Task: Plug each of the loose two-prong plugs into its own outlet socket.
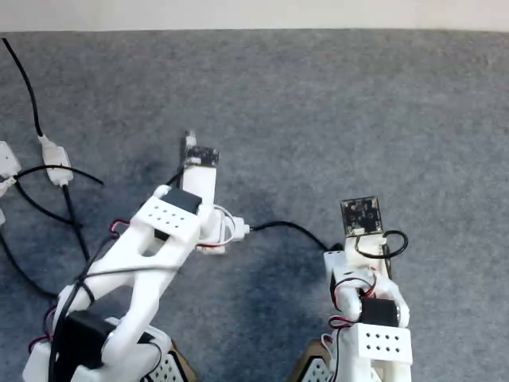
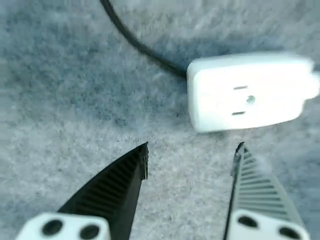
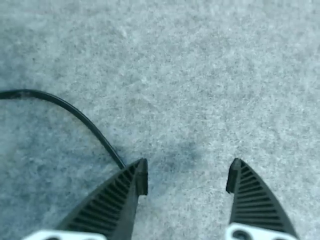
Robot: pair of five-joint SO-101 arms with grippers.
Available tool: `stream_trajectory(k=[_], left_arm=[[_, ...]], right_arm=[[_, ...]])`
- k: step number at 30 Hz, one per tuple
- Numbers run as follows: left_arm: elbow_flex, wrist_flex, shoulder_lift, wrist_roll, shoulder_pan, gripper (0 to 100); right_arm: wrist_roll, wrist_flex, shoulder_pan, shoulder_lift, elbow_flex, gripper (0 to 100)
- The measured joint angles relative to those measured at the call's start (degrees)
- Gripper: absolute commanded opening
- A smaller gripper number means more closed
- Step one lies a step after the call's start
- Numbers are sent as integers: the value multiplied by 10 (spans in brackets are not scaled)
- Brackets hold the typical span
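A white outlet socket (image 2: 250, 97) lies flat on the grey carpet with its slots facing up, and a black cable (image 2: 135, 42) runs from one end. My left gripper (image 2: 192, 155) hangs open just short of it, holding nothing. In the high view the socket's end (image 1: 238, 231) peeks out from under the left arm. A white plug (image 1: 57, 165) on a black cord lies at the far left, and another white piece (image 1: 6, 163) lies at the left edge. My right gripper (image 3: 187, 175) is open over bare carpet, beside a black cable (image 3: 75, 115).
Black cords (image 1: 48, 207) loop over the carpet at the left. The socket's cable (image 1: 294, 229) crosses between the two arms. The carpet's far half and right side (image 1: 382, 103) are open floor.
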State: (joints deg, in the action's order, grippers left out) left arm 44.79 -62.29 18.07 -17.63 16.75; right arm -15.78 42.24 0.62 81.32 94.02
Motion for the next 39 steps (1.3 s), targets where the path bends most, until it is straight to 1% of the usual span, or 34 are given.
stream_trajectory(k=[3,6,15,22,26,30,37,39], left_arm=[[-14,-11,17,0,-3,277],[-20,-11,20,1,-19,277],[-21,26,20,-6,-79,277],[-17,35,-40,-21,-79,277],[18,61,-51,-23,-77,277],[62,65,-41,-23,-69,277],[160,63,29,-33,-65,277],[174,48,57,-37,-67,277]], right_arm=[[0,0,0,0,0,252],[0,0,0,0,0,252],[0,0,0,0,0,252],[0,0,0,0,0,252],[0,0,0,0,0,252],[0,0,0,0,0,252],[0,0,-1,0,0,252],[0,0,0,0,0,252]])
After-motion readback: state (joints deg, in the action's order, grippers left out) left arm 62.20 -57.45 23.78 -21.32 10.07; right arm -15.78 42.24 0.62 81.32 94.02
